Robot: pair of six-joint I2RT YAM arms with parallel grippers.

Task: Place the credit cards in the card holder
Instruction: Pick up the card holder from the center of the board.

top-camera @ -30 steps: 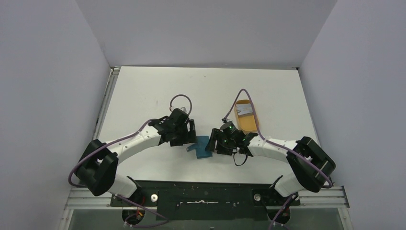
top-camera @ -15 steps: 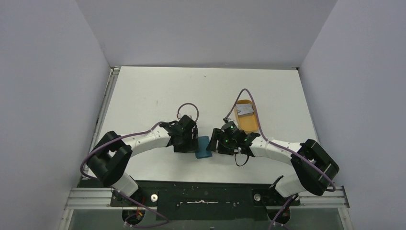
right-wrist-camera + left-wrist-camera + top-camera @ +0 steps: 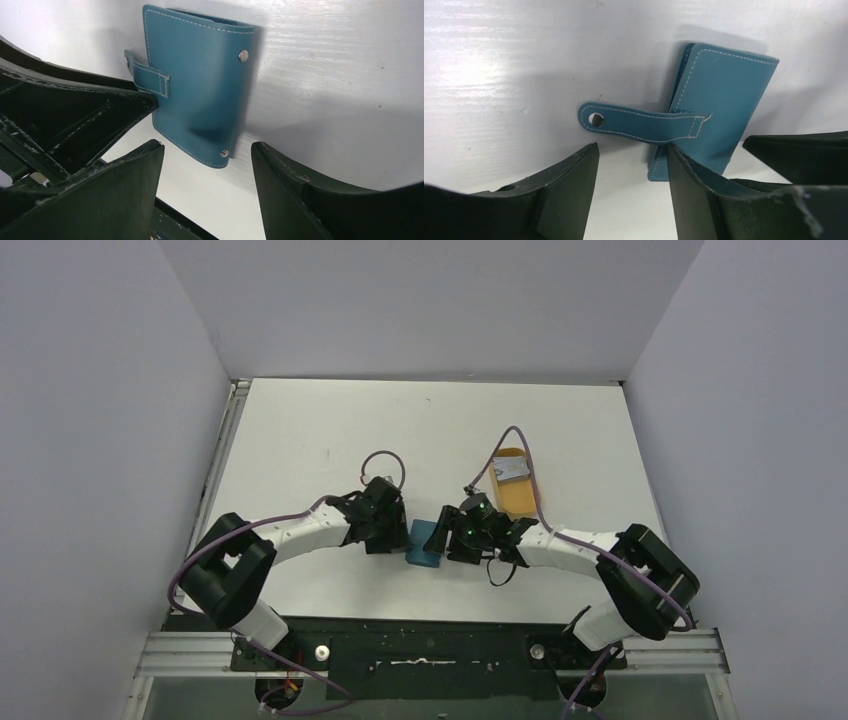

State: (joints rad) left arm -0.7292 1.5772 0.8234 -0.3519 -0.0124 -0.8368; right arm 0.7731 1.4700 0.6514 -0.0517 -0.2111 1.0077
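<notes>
Table (image 3: 300,430): card holder (image 3: 424,543) btwn L gripper (image 3: 631,150) & R gripper (image 3: 207,147).

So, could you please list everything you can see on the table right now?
wallet: one, teal-blue, folded with its strap unsnapped, on the table between the two grippers.
tray: one, orange, beyond the right gripper.
cards: number unclear, grey-white, at the tray's far end.
table: one, white.
left gripper: black, open, beside the wallet's strap.
right gripper: black, open, over the wallet.
</notes>
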